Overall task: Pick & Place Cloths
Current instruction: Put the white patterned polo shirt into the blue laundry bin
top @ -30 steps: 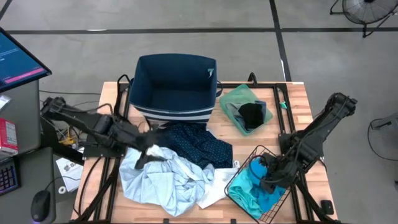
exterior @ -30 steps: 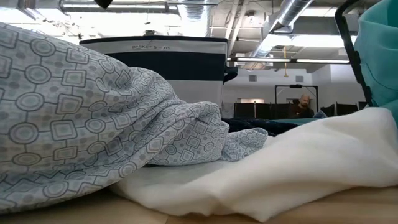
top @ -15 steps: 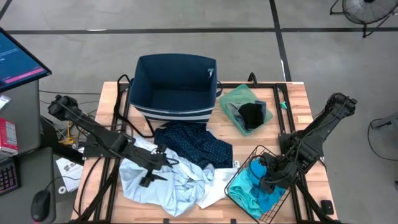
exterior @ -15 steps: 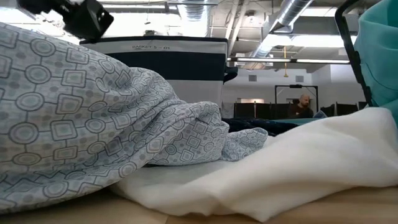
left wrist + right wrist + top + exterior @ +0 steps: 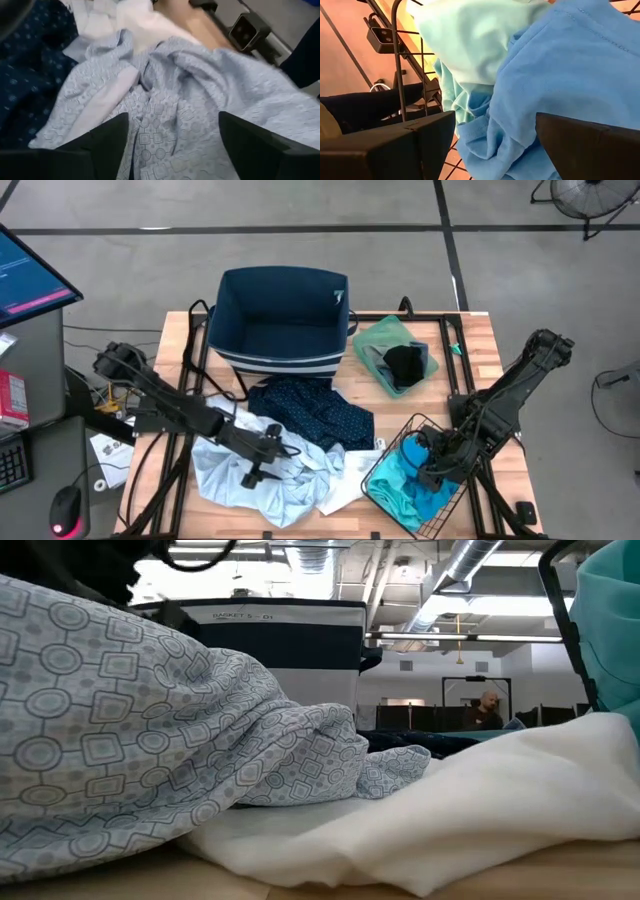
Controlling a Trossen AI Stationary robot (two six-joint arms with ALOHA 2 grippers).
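Note:
A pale blue-white patterned cloth (image 5: 245,480) (image 5: 120,710) lies heaped on the table's near left part. Its far edge lies on a navy dotted cloth (image 5: 315,412), and a white cloth (image 5: 345,485) (image 5: 480,800) lies beside it. My left gripper (image 5: 258,463) (image 5: 170,130) is open and hangs just above the pale blue cloth, which fills the space between its fingers in the left wrist view. My right gripper (image 5: 430,468) (image 5: 495,120) is open, above the black wire basket (image 5: 412,425), with the blue cloth (image 5: 400,492) (image 5: 540,65) between its fingers. My right gripper points down into the wire basket with its open fingers (image 5: 420,135) on either side of a fold of the blue cloth (image 5: 510,125). I cannot tell whether they touch it. The cloth lies in the basket.
The navy striped bin (image 5: 282,320) (image 5: 285,640) stands at the table's far middle. A green bin (image 5: 385,340) with a black garment (image 5: 405,365) in it stands at the far right. A monitor and desk stand beyond the table's left edge. A person shows far back in the room (image 5: 487,710).
My left gripper has moved toward the table's right and near edge, out over the pale blue cloth, and has come down closer to it. The right arm and the cloths have kept still.

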